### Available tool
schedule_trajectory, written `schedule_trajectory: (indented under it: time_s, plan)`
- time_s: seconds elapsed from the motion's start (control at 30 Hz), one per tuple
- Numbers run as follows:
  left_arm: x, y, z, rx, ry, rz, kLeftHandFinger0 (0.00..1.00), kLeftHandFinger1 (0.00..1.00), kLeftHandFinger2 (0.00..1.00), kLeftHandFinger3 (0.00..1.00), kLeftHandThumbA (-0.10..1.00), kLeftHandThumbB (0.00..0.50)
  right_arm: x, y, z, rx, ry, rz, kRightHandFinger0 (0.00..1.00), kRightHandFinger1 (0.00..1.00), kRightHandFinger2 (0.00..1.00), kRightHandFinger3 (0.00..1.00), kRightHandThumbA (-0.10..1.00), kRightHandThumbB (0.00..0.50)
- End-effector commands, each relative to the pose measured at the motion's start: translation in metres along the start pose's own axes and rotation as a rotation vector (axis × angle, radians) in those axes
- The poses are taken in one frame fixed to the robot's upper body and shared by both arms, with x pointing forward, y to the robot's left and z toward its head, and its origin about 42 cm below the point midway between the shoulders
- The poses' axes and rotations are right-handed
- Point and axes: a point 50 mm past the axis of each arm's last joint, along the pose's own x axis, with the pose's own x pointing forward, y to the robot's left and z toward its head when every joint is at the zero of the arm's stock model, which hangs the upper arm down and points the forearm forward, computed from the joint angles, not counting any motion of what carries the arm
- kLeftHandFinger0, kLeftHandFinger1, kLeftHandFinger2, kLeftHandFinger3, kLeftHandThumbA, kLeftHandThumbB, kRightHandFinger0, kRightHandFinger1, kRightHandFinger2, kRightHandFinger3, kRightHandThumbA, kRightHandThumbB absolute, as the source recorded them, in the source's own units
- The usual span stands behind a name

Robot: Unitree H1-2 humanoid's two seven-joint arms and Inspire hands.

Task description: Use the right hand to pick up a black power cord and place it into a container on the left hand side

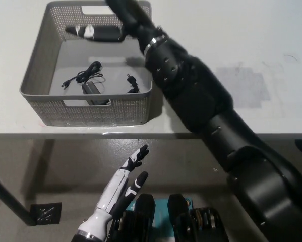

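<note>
While we look steeply down from the head camera, we see a white table filling the upper part of the view. On its left side sits a grey perforated basket with cut-out handles in its near and far walls. Our black right hand is raised over the far part of the basket, near its back wall, with the thumb stretched out toward picture left, the fingers reaching out of the top of the view, and holding nothing. Its black arm runs down and to the right, crossing the basket's right rim and the table's front edge. On the basket floor, toward the near wall, lies the black power cord: a loose tangle of thin cable beside a dark adapter block, with a small plug end lying a little to the right, near the right wall. The cord is apart from the hand. Our white left hand rests below the table's front edge at the lower left, its fingers spread and pointing up toward the table, holding nothing.
</note>
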Motion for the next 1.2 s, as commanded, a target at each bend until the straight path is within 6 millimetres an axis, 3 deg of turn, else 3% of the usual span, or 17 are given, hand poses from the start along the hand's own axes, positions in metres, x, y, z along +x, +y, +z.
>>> schedule_trajectory:
  time_s: [0.0,0.13,0.23,0.33,0.4,0.43,0.47,0.53,0.63,0.77,0.87,0.9,0.97,1.03,1.1,1.17]
  plan:
    - [0.007,-0.001,0.011,-0.011,-0.059,-0.026,1.00,1.00,1.00,1.00,0.91,0.001,-0.011,-0.120,0.107,0.207,-0.336,-0.181,1.00,1.00,1.00,1.00,1.00,0.490]
    - [0.003,-0.001,0.011,0.005,-0.050,-0.020,1.00,1.00,1.00,1.00,0.91,0.002,-0.062,-0.158,0.112,0.298,-0.420,-0.278,1.00,1.00,1.00,1.00,1.00,0.432]
    - [0.003,-0.001,0.011,0.006,-0.047,-0.014,1.00,1.00,1.00,1.00,0.91,0.007,-0.108,-0.179,0.095,0.328,-0.463,-0.333,1.00,1.00,1.00,1.00,1.00,0.427]
    - [-0.005,0.004,0.010,0.017,-0.038,0.001,1.00,1.00,1.00,1.00,0.92,0.014,-0.150,-0.182,0.079,0.356,-0.479,-0.367,1.00,1.00,1.00,1.00,1.00,0.440]
    - [-0.004,0.007,0.010,0.014,-0.043,0.009,1.00,1.00,1.00,1.00,0.93,0.022,-0.182,-0.180,0.069,0.356,-0.485,-0.387,1.00,1.00,1.00,1.00,1.00,0.486]
    - [-0.003,0.009,0.010,0.007,-0.037,0.012,1.00,1.00,1.00,1.00,0.97,0.039,-0.218,-0.174,0.058,0.360,-0.479,-0.409,1.00,1.00,1.00,1.00,1.00,0.492]
    - [-0.001,0.010,0.011,0.001,-0.034,0.015,1.00,1.00,1.00,1.00,0.98,0.037,-0.236,-0.171,0.052,0.362,-0.476,-0.416,1.00,1.00,1.00,1.00,1.00,0.493]
    - [0.000,0.011,0.010,0.001,-0.037,0.019,1.00,1.00,1.00,1.00,0.99,0.039,-0.255,-0.164,0.043,0.360,-0.466,-0.422,1.00,1.00,1.00,1.00,1.00,0.500]
    - [0.001,0.011,0.010,-0.005,-0.040,0.030,1.00,1.00,1.00,1.00,0.99,0.022,-0.297,-0.141,0.015,0.359,-0.393,-0.419,1.00,1.00,1.00,1.00,1.00,0.493]
    - [0.002,0.010,0.009,-0.012,-0.034,0.042,1.00,1.00,1.00,1.00,1.00,0.057,-0.322,-0.117,-0.002,0.404,-0.332,-0.396,1.00,1.00,1.00,1.00,1.00,0.480]
    - [0.002,0.010,0.008,-0.010,-0.030,0.047,1.00,1.00,1.00,1.00,1.00,0.100,-0.343,-0.078,-0.022,0.487,-0.230,-0.336,1.00,1.00,1.00,1.00,1.00,0.478]
    - [0.002,0.010,0.008,-0.013,-0.030,0.047,1.00,1.00,1.00,1.00,1.00,0.102,-0.348,-0.064,-0.031,0.524,-0.191,-0.318,1.00,1.00,1.00,1.00,1.00,0.455]
    - [0.001,0.009,0.009,-0.018,-0.029,0.052,1.00,1.00,1.00,1.00,1.00,0.102,-0.356,-0.041,-0.044,0.586,-0.125,-0.294,1.00,1.00,1.00,1.00,1.00,0.463]
    - [-0.001,0.008,0.008,-0.020,-0.020,0.056,1.00,1.00,1.00,1.00,1.00,0.117,-0.364,-0.015,-0.057,0.632,-0.065,-0.259,1.00,1.00,1.00,1.00,1.00,0.414]
    - [-0.003,0.008,0.006,-0.022,-0.016,0.069,1.00,1.00,1.00,1.00,1.00,0.117,-0.379,0.034,-0.070,0.704,0.041,-0.188,1.00,1.00,1.00,1.00,1.00,0.359]
    - [-0.006,0.008,0.006,-0.030,-0.009,0.080,1.00,1.00,1.00,1.00,1.00,0.120,-0.388,0.074,-0.079,0.759,0.111,-0.142,1.00,1.00,1.00,1.00,1.00,0.358]
